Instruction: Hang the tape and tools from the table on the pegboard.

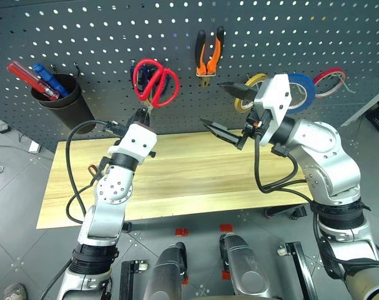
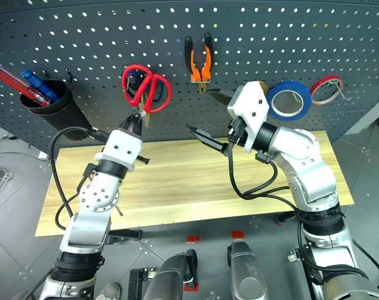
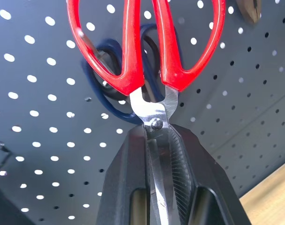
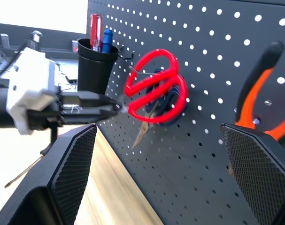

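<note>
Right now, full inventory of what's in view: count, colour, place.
red scissors: 1, red loops, at the pegboard, blades in the left gripper
blue scissors: 1, dark blue, on the board behind the red pair
pliers: 1, orange-black, hung
tape rings: 3, yellow, blue, red, on the board
cup: 1, black, on the board, red and blue sticks inside
pegboard: 1, dark grey
table: 1, light wood
left gripper: shut on scissors
right gripper: open
</note>
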Controlling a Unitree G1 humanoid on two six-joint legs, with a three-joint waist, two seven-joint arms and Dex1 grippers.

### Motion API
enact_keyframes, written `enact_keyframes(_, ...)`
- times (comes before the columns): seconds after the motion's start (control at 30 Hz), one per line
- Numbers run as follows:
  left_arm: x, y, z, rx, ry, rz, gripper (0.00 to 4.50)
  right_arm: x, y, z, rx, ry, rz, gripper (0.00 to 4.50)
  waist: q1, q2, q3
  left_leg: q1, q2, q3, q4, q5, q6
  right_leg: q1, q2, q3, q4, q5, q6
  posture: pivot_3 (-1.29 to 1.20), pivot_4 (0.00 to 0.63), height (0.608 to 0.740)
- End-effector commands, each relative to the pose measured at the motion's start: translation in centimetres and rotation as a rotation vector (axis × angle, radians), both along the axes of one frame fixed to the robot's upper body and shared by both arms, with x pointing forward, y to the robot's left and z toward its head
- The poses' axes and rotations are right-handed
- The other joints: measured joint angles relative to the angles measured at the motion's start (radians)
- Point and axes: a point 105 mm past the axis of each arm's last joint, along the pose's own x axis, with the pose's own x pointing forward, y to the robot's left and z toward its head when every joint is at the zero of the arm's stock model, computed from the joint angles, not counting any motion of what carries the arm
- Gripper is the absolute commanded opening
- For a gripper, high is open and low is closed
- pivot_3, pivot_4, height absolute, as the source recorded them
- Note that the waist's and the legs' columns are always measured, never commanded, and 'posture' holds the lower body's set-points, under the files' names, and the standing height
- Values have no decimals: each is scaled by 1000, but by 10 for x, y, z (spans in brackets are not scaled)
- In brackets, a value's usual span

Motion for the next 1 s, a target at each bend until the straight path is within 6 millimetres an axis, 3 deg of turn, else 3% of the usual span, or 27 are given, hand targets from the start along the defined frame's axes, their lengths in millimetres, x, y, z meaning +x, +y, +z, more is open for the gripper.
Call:
enact_keyframes(0.03,-2,1,-1,-43,6,-3,310,-10,4,10,7,-54,46,4500,-2,0,0,0,0,0,0,0,0,0,0,0,0,0,0,-362,331,740)
enact_keyframes(0.07,-2,3,-2,-57,8,10,310,-10,4,10,5,-54,47,4500,-3,0,0,0,0,0,0,0,0,0,0,0,0,0,0,-362,332,740)
enact_keyframes(0.3,-7,10,-12,-109,45,47,2490,-13,8,6,0,-45,65,4500,-3,0,0,0,0,0,0,0,0,0,0,0,2,0,0,-356,336,740)
enact_keyframes(0.37,-12,9,-19,-111,74,48,3017,-15,10,2,-4,-29,77,4500,-3,0,0,0,0,0,0,0,0,0,0,0,2,0,0,-358,333,740)
enact_keyframes(0.4,-17,10,-33,-153,142,52,3290,-16,12,-7,1,38,85,4500,-4,0,0,0,0,0,0,0,0,0,0,0,2,0,0,-356,331,740)
enact_keyframes(0.5,-31,20,-60,-241,265,112,3290,-18,18,-31,-29,163,86,4500,-8,0,0,1,0,0,0,0,0,0,0,1,1,0,0,-351,331,740)
enact_keyframes(0.6,-45,44,-83,-429,381,234,3290,-30,32,-44,-64,238,126,4500,-6,0,0,0,0,0,0,0,0,-1,0,1,0,0,0,-342,336,740)
enact_keyframes(0.73,-56,93,-105,-644,474,447,3290,-34,58,-49,-88,304,131,4500,-5,-1,2,1,1,0,1,0,0,0,0,0,3,0,0,-318,356,740)
enact_keyframes(1.0,-48,150,-113,-909,534,567,3290,-35,94,-50,-215,395,152,4500,2,-8,18,1,1,-1,2,0,0,-1,1,0,3,0,0,-300,405,740)
